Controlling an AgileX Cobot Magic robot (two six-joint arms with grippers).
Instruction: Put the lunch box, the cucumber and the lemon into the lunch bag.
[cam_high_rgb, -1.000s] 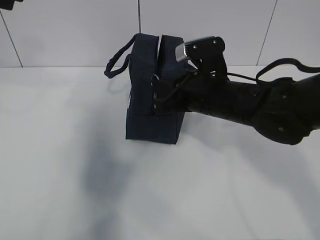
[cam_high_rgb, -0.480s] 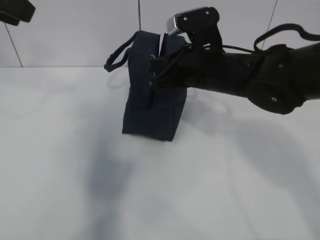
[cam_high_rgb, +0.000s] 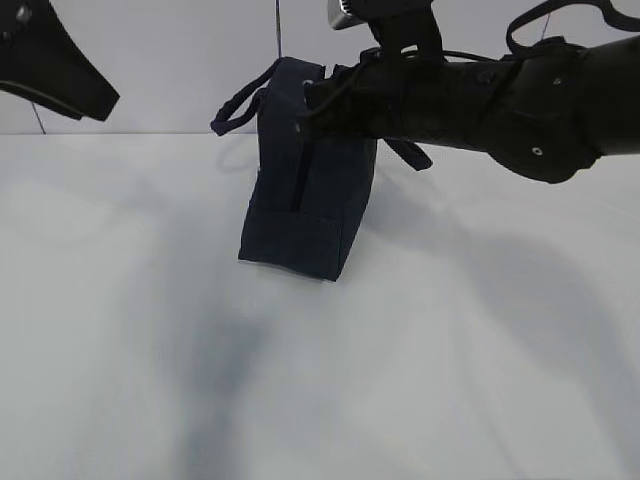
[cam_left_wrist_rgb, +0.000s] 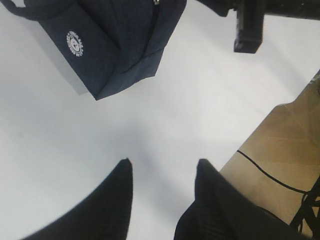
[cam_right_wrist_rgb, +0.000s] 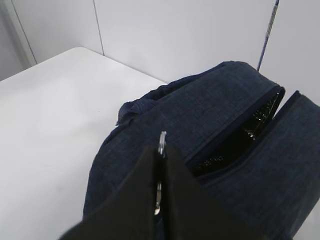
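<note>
White table carries the lunch bag, tilted, zipper partly open. Right hand pinches the ring pull. Left hand hovers spread nearby, holding nothing.

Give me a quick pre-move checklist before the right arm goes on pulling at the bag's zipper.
1. Right gripper grasp: ok, its fingers are shut on the metal ring pull.
2. Zipper: not ok, only partly open; a slot shows black lining.
3. Lunch bag standing square: not ok, it leans in the exterior view, one bottom edge apparently lifted off the table.
4. Left gripper clear: ok, open, over bare table, apart from the bag.
5. Lunch box, cucumber, lemon located: cannot tell, none shows in any view.
6. Loop handle clear of the opening: ok, it hangs off the far side.
</note>
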